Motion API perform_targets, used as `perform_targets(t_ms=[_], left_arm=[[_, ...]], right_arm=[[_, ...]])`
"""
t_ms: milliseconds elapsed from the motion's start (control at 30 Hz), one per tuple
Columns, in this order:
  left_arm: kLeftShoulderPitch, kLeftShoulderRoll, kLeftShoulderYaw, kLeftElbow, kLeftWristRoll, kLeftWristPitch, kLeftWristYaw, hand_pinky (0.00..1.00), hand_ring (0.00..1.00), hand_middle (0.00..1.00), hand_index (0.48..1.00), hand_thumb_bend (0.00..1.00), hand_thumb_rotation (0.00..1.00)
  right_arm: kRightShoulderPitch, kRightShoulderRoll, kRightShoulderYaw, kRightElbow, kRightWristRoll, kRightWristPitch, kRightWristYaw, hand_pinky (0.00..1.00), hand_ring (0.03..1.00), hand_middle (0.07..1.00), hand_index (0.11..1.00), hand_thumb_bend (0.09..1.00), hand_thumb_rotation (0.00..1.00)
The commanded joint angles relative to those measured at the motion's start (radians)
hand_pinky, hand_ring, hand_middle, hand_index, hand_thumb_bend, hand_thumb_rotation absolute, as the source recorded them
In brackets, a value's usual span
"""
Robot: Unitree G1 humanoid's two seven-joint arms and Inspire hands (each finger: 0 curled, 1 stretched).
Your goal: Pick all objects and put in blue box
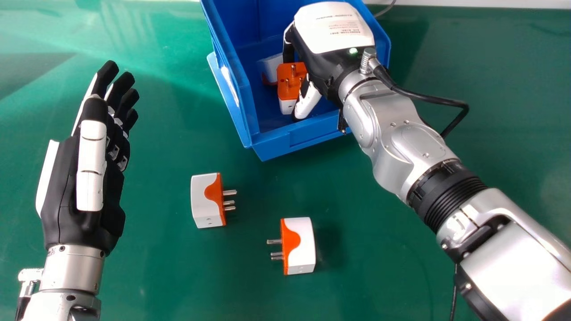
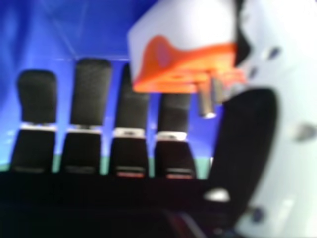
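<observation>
Plug adapters, white and orange: four in all, two on the desk and two in the box.

Desk, green: two adapters, lying apart. The first lies nearer than the box's near left corner and to the left of it, its three prongs pointing right. The second lies closer to the desk's near edge, farther right, its three prongs pointing left.

Box, blue: one, standing by the desk's far edge. Contents: two adapters. One, prongs up, is inside the near left corner; the other sits just beyond it, partly hidden.

Hands: two. Right hand – inside the box, palm over its right part, fingers bent, thumb beside the prongs-up adapter; whether they touch is hard to tell. Left hand – open, fingers straight, over the desk to the left of the box, holding nothing.

Cable, black: one, looping from the right wrist.
</observation>
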Motion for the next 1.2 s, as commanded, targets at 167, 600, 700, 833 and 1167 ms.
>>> perform_targets(t_ms=[167,600,700,833,1167], left_arm=[[0.000,0.007,-0.003,-0.030,0.010,-0.003,0.005,1.00,0.97,0.96,0.955,0.68,0.90],[-0.002,0.003,-0.006,-0.036,0.019,-0.004,0.011,1.00,0.97,0.96,0.959,0.68,0.92],[-0.001,0.007,-0.006,-0.033,0.018,-0.008,0.008,1.00,0.97,0.96,0.959,0.69,0.91],[0.001,0.009,-0.005,-0.037,0.019,-0.005,0.009,1.00,0.97,0.96,0.959,0.69,0.92],[0.001,0.005,-0.006,-0.041,0.018,0.007,0.014,0.99,0.96,0.95,0.952,0.69,0.90]], right_arm=[[-0.044,-0.015,0.004,-0.035,0.002,-0.014,-0.008,0.45,0.584,0.679,0.730,0.863,0.15],[-0.040,-0.021,0.003,-0.058,0.012,-0.004,0.011,0.55,0.684,0.752,0.771,0.921,0.17],[-0.028,-0.029,-0.007,-0.095,0.026,0.000,0.033,0.54,0.674,0.743,0.769,0.922,0.16],[0.004,-0.061,-0.003,-0.188,0.012,0.012,0.064,0.52,0.641,0.719,0.759,0.924,0.15],[0.168,-0.181,-0.083,-0.624,0.038,0.027,0.200,0.50,0.619,0.694,0.719,0.875,0.05]])
